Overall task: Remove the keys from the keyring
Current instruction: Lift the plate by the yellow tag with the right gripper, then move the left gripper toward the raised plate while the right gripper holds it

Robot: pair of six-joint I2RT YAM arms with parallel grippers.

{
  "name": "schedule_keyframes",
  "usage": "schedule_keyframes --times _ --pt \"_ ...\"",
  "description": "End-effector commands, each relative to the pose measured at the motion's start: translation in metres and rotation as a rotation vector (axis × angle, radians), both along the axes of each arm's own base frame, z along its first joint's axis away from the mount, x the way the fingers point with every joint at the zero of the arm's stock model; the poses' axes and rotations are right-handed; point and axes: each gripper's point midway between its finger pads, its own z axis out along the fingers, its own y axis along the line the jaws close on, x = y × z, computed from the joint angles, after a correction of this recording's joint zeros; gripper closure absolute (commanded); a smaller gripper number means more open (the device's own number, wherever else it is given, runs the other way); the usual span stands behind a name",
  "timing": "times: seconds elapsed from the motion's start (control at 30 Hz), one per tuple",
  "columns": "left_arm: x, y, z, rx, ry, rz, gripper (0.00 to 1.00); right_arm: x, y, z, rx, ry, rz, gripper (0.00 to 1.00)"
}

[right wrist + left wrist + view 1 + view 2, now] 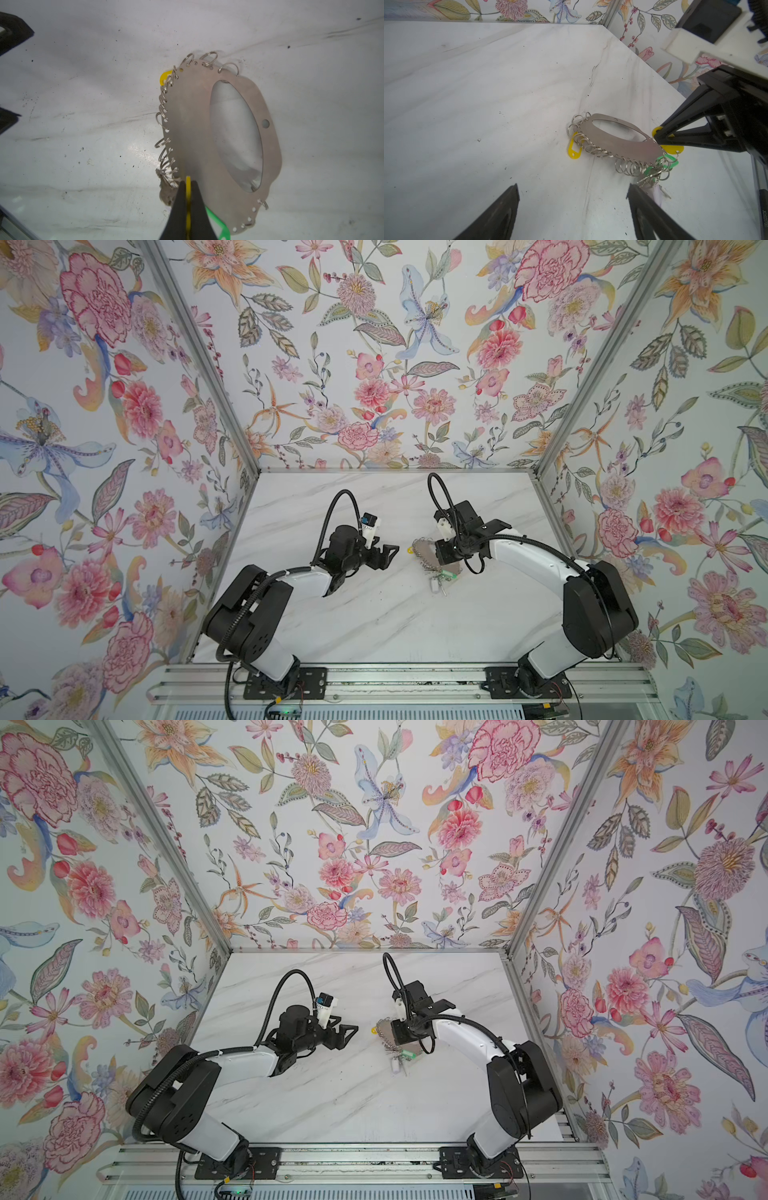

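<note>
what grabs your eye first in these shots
Loud floral wallpaper on three walls hits first. Then, near the middle of the marble table, the grey crescent keyring fringed with wire rings, the right pincer shut on a yellow key tag. The left pincer gapes open, facing it.

We counted one keyring [612, 143]. A yellow tag [573, 149] at one end and another [671, 148] at the other made two. Green tags [662, 161] overlapped in a bunch; we made out at least one, no firm number. The wire rings [593, 148] ran past a dozen. The keys [646, 179] lay too tangled to count.
</note>
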Motion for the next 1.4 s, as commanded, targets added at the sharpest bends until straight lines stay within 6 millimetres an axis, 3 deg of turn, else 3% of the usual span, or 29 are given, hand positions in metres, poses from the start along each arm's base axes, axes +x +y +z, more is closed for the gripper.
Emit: schedule_keyframes --times 0.0,0.47,0.7,0.87,1.2,1.37 --pt "0.002 -0.019 0.006 -0.022 -0.019 -0.050 0.15 0.002 0.006 0.021 0.033 -0.054 0.026 0.96" --pt "-0.019 -0.083 -0.010 -0.070 -0.012 -0.222 0.21 -0.005 0.009 0.030 0.092 -0.077 0.046 0.96" --pt "-0.020 -0.107 0.001 -0.188 -0.044 -0.280 0.27 -0.006 0.009 0.035 0.129 -0.095 0.050 0.95" --pt "-0.025 -0.128 -0.014 -0.166 -0.035 -0.343 0.28 -0.005 0.006 0.041 0.174 -0.111 0.028 0.95" --pt "-0.034 -0.136 -0.047 -0.095 0.014 -0.393 0.29 0.002 -0.022 0.042 0.181 -0.132 -0.083 0.95" --pt "-0.044 -0.140 -0.053 -0.127 0.048 -0.400 0.29 0.011 -0.038 0.040 0.187 -0.129 -0.158 0.95"
